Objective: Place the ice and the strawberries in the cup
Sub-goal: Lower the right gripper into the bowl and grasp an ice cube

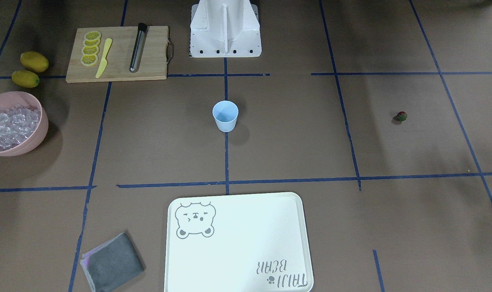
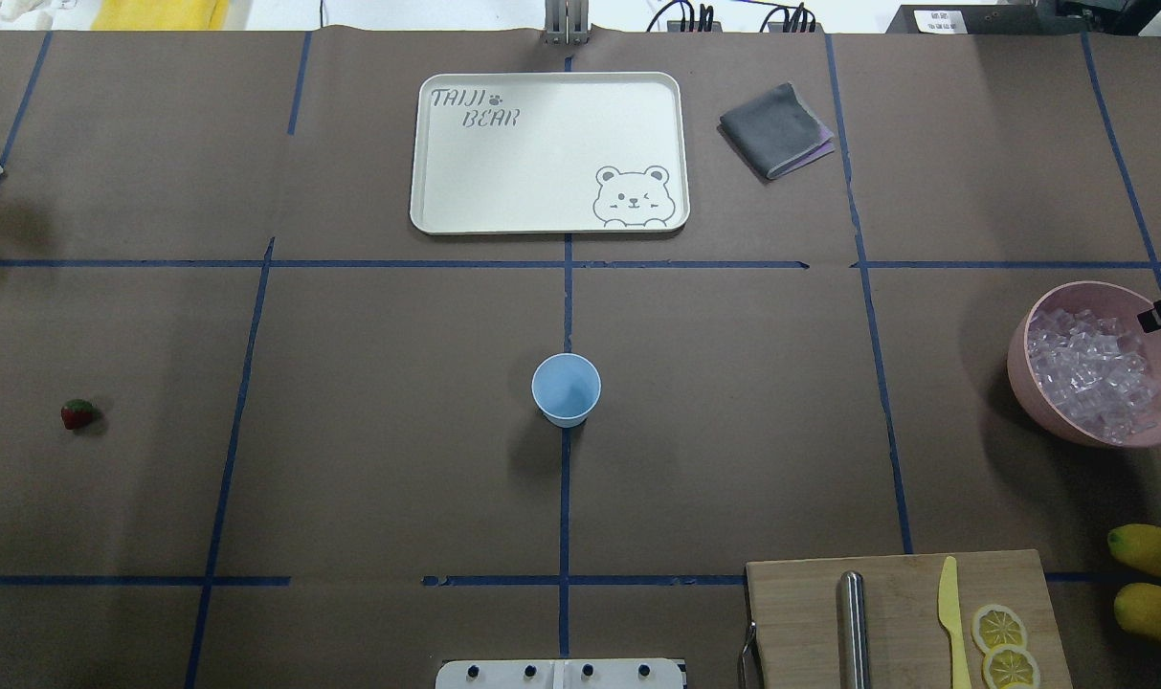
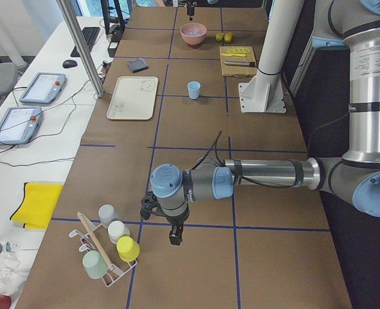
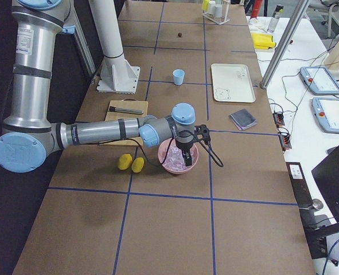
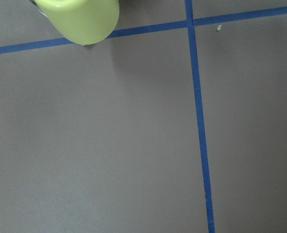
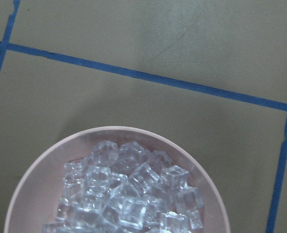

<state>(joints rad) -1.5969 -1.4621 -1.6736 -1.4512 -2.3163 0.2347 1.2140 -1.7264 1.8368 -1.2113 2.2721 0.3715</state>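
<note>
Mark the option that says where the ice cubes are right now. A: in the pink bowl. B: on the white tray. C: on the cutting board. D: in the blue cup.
A: the ice is heaped in the pink bowl, while the cup at mid-table looks empty.

Even diffuse indoor light, soft shadow beside the cup (image 2: 566,388), sharp focus

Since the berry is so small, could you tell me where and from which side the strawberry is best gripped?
Probably from straight above, pinching across the red body of the strawberry. It lies on its side on bare table, green top towards the white tray's side of the table, with nothing close by; the leaves offer little to pinch.
</note>
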